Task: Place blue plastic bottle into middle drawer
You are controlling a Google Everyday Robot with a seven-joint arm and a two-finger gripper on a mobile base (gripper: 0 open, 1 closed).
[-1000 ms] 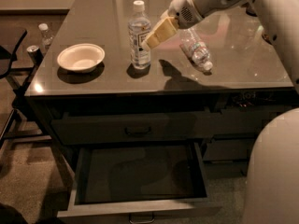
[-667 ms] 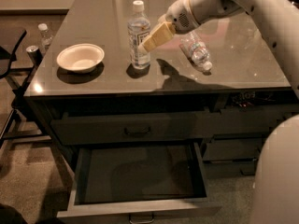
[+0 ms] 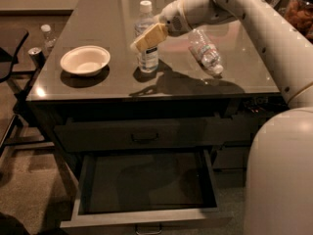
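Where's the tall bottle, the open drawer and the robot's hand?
blue plastic bottle (image 3: pixel 147 60), camera view, lower body.
middle drawer (image 3: pixel 146 215), camera view, front rim.
gripper (image 3: pixel 139 43), camera view, tip, in front of the bottle.

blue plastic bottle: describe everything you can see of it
The blue plastic bottle stands upright on the dark tabletop, near the white bowl. It is clear, faintly bluish plastic with a white screw cap on and a white label. The gripper crosses its middle from the right; it is open and does not grip it.
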